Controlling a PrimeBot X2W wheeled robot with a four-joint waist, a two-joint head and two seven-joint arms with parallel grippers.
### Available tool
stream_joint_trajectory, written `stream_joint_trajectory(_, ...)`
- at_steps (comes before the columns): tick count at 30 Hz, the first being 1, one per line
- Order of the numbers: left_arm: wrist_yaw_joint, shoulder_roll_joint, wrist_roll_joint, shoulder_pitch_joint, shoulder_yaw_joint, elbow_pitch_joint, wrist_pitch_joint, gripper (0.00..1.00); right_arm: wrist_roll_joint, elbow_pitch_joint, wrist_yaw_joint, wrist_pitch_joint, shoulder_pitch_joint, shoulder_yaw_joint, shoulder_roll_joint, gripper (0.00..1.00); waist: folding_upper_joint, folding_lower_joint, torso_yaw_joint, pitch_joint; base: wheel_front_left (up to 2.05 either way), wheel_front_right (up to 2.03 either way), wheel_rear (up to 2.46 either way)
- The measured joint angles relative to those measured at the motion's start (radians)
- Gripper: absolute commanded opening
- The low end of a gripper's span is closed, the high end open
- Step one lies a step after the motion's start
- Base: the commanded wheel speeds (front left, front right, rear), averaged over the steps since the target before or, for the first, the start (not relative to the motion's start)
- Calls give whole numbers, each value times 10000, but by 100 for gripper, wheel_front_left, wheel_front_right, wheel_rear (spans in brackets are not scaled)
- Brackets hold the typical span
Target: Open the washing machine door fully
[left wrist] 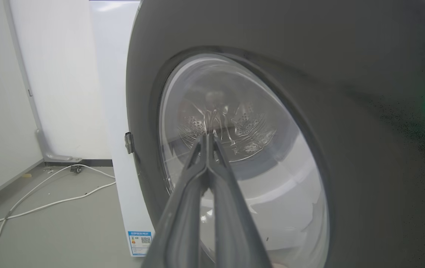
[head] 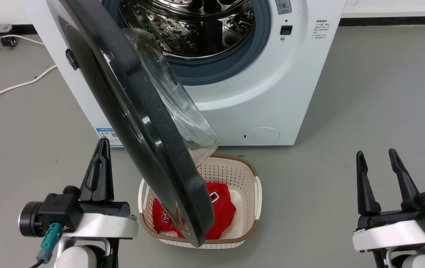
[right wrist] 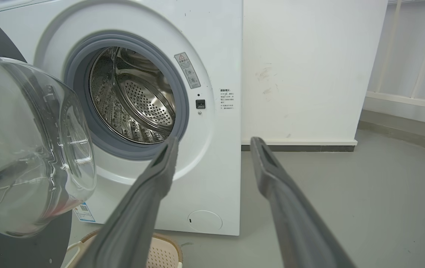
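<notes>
The washing machine (head: pixel 272 93) stands ahead with its steel drum (head: pixel 193 26) exposed. Its door (head: pixel 138 111), a glossy black disc with a clear glass bowl (head: pixel 171 100), stands swung out toward me, hinged on the left and reaching over the basket. My left gripper (head: pixel 102 147) is shut with nothing in it, just left of the door's outer face; in the left wrist view its fingertips (left wrist: pixel 208 137) point at the door (left wrist: pixel 365 149). My right gripper (head: pixel 375 153) is open and apart from the machine, at the lower right. The right wrist view shows the glass bowl (right wrist: pixel 29 149) and the washing machine (right wrist: pixel 219 56).
A cream plastic basket (head: pixel 247 175) with a red garment (head: pixel 221 212) sits on the floor under the door's free edge. White cables (head: pixel 11 87) trail over the grey floor at the left. A small round white flap (head: pixel 260 136) marks the machine's lower front. Open floor lies at the right.
</notes>
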Motion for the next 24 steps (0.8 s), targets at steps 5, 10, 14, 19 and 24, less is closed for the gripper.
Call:
stream_joint_trajectory(5,12,4,-46,-179,54,-849,0,0,58,4,0,0,-3,0,0,100,0,0,13,-3,0,0,0)
stream_joint_trajectory(10,82,2,-109,-410,144,-2230,-2,0,71,13,0,0,-13,33,0,100,0,0,4,10,0,0,0)
stream_joint_trajectory(14,176,2,-56,-495,228,-3225,-2,0,84,38,0,0,-17,56,0,100,0,0,-18,15,0,0,0)
stream_joint_trajectory(19,180,2,259,-794,113,-4648,-2,0,144,59,0,2,-20,59,0,100,0,0,-41,0,0,0,0)
stream_joint_trajectory(24,117,4,502,-1121,-328,-6075,-4,0,174,67,0,2,-20,90,0,100,0,0,-61,-2,0,0,0)
